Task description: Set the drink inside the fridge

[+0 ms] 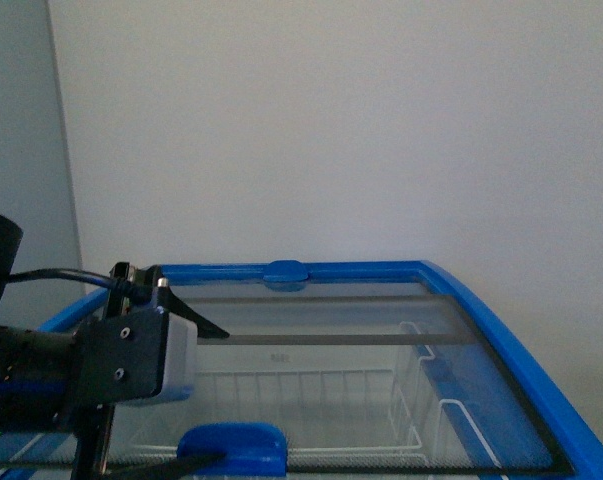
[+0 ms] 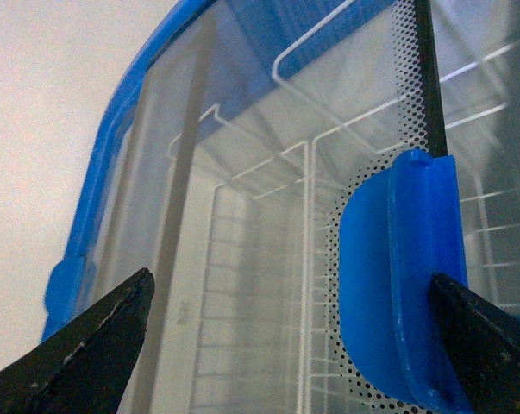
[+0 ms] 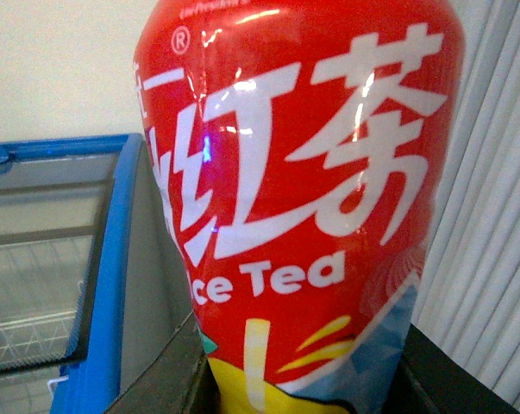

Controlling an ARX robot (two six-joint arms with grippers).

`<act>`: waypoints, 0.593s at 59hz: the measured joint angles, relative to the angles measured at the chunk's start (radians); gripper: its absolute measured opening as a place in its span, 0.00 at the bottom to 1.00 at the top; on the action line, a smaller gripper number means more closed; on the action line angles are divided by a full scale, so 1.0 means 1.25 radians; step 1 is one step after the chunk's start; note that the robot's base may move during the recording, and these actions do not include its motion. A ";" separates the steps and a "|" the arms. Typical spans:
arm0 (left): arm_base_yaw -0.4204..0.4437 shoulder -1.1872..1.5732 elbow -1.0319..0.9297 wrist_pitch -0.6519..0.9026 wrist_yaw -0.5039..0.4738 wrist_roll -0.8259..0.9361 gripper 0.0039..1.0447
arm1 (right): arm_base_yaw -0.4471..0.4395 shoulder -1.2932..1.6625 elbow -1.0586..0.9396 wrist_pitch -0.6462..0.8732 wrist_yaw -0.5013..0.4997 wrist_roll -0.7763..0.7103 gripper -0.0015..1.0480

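While the front view shows only the fridge (image 1: 361, 270), a white chest freezer with a rounded, glossy blue rim and clear sliding glass lids, the right wrist view alone shows the drink (image 3: 303, 172). It is a smooth plastic bottle with a shiny red label, large white characters and the word "Tea". The right gripper (image 3: 298, 366) is clamped on it, dark fingers (image 3: 169, 384) against both sides, outside the freezer beside its blue rim. The left gripper (image 1: 219, 395) is spread wide and holds nothing. Its wrist view shows a curved blue lid handle (image 2: 389, 285) between matte black fingers (image 2: 87, 354), just beside one, with white wire baskets (image 2: 260, 259) under dotted glass.
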 joint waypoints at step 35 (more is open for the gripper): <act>-0.094 0.196 0.281 0.133 -0.219 -0.088 0.92 | 0.000 0.000 0.000 0.000 0.000 0.000 0.35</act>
